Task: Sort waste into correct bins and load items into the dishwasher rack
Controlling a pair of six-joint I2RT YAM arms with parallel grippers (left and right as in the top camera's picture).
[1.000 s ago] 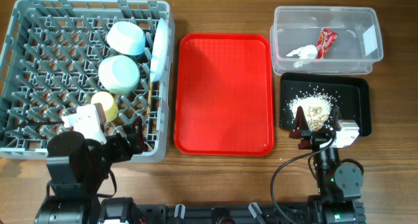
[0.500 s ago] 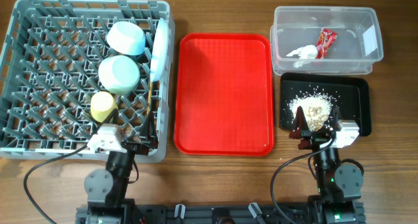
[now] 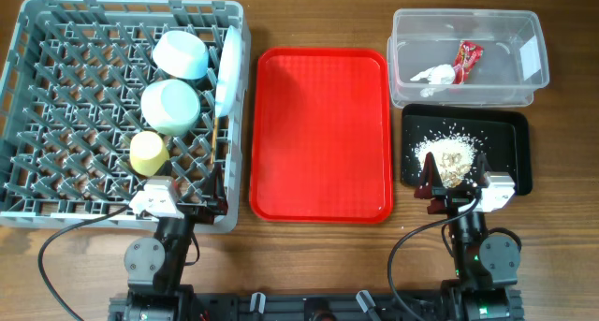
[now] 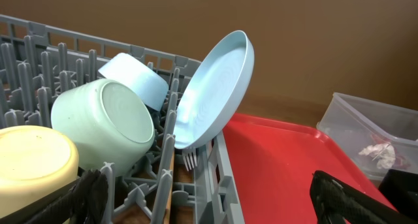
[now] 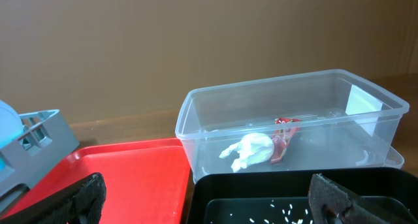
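Note:
The grey dishwasher rack holds a white bowl, a pale green bowl, a yellow cup, an upright pale-blue plate, chopsticks and a white fork. The clear tub holds the red wrapper and white tissue. The black tray holds the food scraps. My left gripper is open and empty at the rack's front right corner. My right gripper is open and empty at the black tray's near edge.
An empty red serving tray lies between the rack and the bins. The wooden table shows in front of it, with both arm bases at the near edge.
The left arm moved down a little and settled at the rack's front corner. The right arm has not moved.

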